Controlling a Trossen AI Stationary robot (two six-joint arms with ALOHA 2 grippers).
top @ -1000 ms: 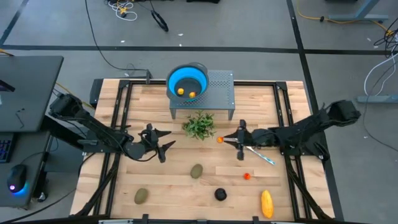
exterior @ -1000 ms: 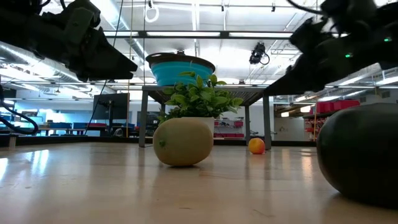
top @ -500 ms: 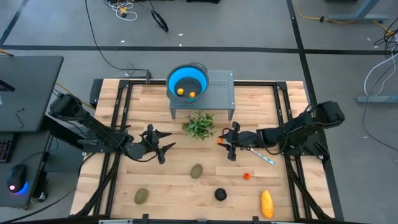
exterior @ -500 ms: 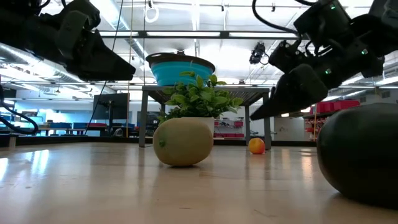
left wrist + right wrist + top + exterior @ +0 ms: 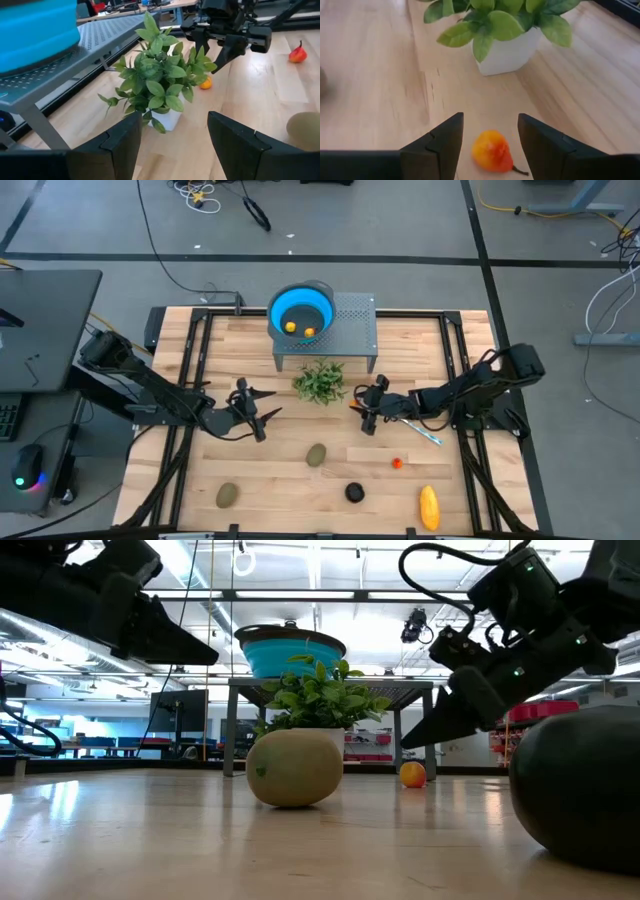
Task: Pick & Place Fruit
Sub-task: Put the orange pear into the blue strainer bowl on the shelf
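A tiny orange fruit (image 5: 492,150) lies on the table beside the potted plant tuft (image 5: 320,381). My right gripper (image 5: 367,410) is open and hangs low over it, one finger on either side (image 5: 490,121), touching nothing. In the low view the fruit (image 5: 412,775) sits under the fingertips (image 5: 412,740). My left gripper (image 5: 255,412) is open and waits left of the plant (image 5: 174,117). Two olive ovals (image 5: 316,454) (image 5: 228,495), a black ball (image 5: 354,492), a red piece (image 5: 397,463) and a yellow oblong (image 5: 429,507) lie nearer the near edge.
A blue bowl (image 5: 301,309) holding two orange pieces stands on a grey perforated stand (image 5: 352,330) at the far side. A thin blue-and-white stick, like a pen, lies by the right arm. Black frame rails (image 5: 182,430) run along both table sides.
My right gripper has moved toward the table's left and down, from beside the stick to over the tiny orange fruit next to the plant. The fruit has stayed where it was.
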